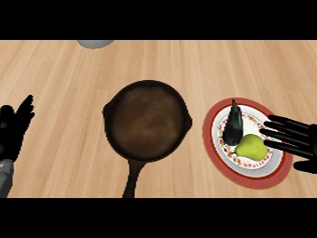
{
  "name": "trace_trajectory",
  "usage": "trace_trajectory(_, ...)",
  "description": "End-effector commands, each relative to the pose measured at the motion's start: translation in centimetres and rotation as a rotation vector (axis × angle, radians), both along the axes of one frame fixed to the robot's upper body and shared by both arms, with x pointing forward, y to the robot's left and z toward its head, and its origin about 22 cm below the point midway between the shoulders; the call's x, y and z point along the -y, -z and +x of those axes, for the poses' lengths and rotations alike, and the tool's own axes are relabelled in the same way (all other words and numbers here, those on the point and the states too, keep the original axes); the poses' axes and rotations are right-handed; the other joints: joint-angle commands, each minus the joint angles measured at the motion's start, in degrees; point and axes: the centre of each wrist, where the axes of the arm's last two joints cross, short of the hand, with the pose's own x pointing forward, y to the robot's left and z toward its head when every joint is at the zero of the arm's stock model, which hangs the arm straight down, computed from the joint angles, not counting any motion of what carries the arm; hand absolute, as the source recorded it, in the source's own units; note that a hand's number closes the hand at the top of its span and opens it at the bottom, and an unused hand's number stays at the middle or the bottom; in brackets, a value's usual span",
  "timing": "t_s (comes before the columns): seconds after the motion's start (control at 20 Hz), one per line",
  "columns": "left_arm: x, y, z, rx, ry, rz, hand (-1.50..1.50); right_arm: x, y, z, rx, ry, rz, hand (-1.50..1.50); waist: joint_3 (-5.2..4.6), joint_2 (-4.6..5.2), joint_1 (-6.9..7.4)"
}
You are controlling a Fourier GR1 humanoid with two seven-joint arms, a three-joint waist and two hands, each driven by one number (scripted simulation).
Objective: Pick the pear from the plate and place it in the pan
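Pear (251, 147) beside right hand (310, 144)

Pear (251, 148) beside eggplant (233, 124) on plate (280, 175), right hand (310, 145) open over rim, pan (148, 121) left.

left hand (9, 135) open, fingers up, resting, right hand (305, 142) open, fingers stretched leftward
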Motion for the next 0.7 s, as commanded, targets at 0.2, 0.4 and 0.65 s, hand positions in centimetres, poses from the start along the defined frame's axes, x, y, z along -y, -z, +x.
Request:
trace_trajectory(0.2,-0.3,-0.4,0.8,-0.015,0.0,0.001,0.0,0.3,-0.2,1.7,0.047,-0.162,-0.038,-1.5,-0.02,-0.01,-0.17)
trace_trajectory(0.4,-0.4,-0.4,0.2,-0.006,-0.017,-0.007,0.0,-1.5,1.1,2.1,0.057,-0.127,-0.042,-1.5,-0.04,-0.08,-0.24)
trace_trajectory(0.65,-0.2,0.1,0.6,-0.005,0.003,-0.003,0.0,-2.3,2.3,3.0,0.091,-0.141,-0.066,1.5,-0.02,0.05,-0.08)
